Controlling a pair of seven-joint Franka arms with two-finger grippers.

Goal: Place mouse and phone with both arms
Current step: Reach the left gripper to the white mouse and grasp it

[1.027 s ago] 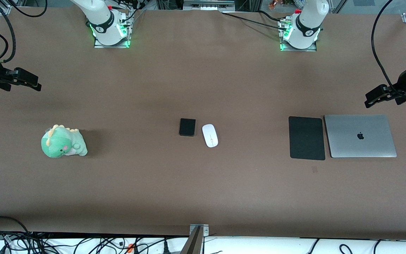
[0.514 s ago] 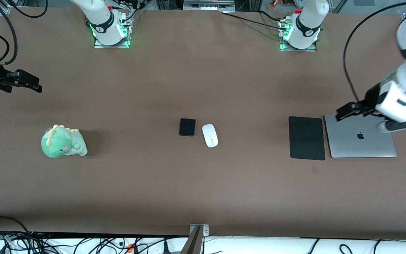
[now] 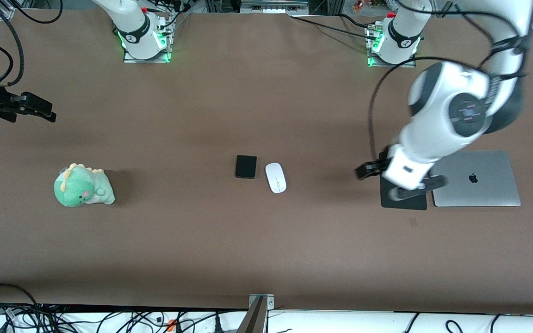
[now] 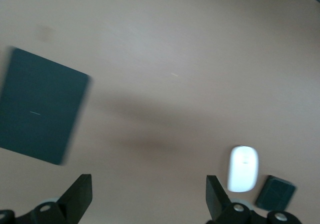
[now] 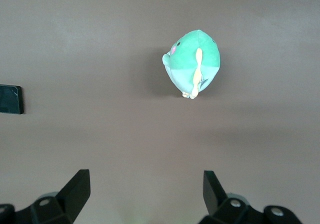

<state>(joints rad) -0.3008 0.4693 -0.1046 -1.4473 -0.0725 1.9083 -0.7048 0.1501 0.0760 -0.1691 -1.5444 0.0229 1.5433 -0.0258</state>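
Observation:
The white mouse (image 3: 275,177) lies mid-table, and the black phone (image 3: 246,166) lies beside it toward the right arm's end. My left gripper (image 3: 363,172) is open and empty, up over the mouse pad's edge that faces the mouse. The left wrist view shows its open gripper (image 4: 149,194), the mouse (image 4: 243,168) and the phone (image 4: 275,192) beside it. My right gripper (image 3: 46,112) is open and empty, and waits over the table at the right arm's end. In the right wrist view the gripper (image 5: 145,191) is open, and the phone (image 5: 10,99) shows at the frame's edge.
A flat black mouse pad (image 3: 403,202) and a closed silver laptop (image 3: 479,178) lie side by side at the left arm's end. The pad also shows in the left wrist view (image 4: 42,114). A green plush dinosaur (image 3: 83,186) sits toward the right arm's end and shows in the right wrist view (image 5: 192,64).
My left arm has swung in from the table's end, across the laptop, to over the mouse pad's edge toward the mouse. The right arm has barely moved.

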